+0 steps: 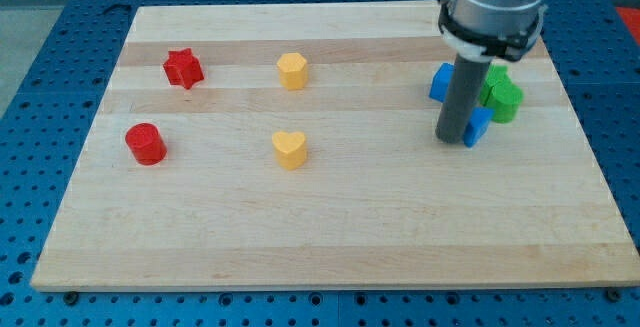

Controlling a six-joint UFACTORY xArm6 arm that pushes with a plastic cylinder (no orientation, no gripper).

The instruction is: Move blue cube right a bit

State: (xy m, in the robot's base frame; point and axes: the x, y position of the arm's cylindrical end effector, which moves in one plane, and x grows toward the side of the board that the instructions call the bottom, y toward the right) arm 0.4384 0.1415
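My tip [455, 139] is the lower end of a dark rod on the right part of the wooden board [330, 227]. A blue cube [479, 127] sits right against the rod's right side, partly hidden by it. A second blue block [440, 81] lies just above and left of the rod, also partly hidden. Green blocks [503, 95] lie to the right of the rod, touching the blue cube's upper edge.
A red star [183, 68] and a red cylinder [146, 144] lie at the view's left. A yellow hexagonal block [292, 70] and a yellow heart [290, 150] lie left of the centre. The board's right edge is near the green blocks.
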